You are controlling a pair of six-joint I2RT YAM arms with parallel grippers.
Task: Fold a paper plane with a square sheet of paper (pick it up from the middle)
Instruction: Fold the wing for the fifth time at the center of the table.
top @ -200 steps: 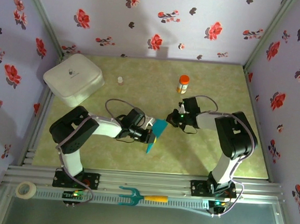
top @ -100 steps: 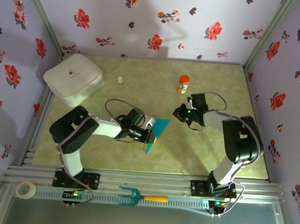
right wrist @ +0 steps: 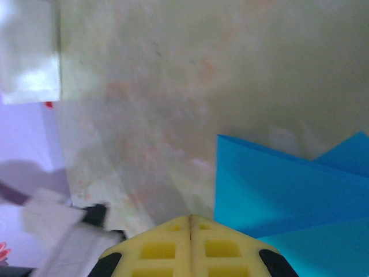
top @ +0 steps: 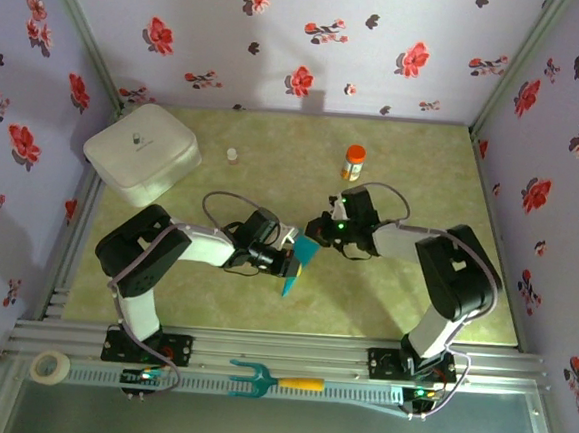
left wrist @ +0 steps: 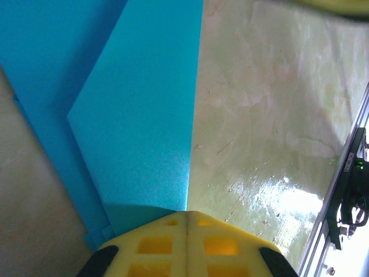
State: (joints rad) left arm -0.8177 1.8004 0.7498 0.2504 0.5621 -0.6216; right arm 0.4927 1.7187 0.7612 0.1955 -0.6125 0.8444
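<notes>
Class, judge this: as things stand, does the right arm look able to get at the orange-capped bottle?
Probably yes. The orange-capped bottle stands upright on bare table just beyond the right gripper, with nothing between them; its shut jaws would need opening first.

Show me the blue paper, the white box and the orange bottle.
blue paper (top: 305,253): top view, on its upper folded part.
white box (top: 142,152): top view, middle of its lid.
orange bottle (top: 354,165): top view, on its body.
</notes>
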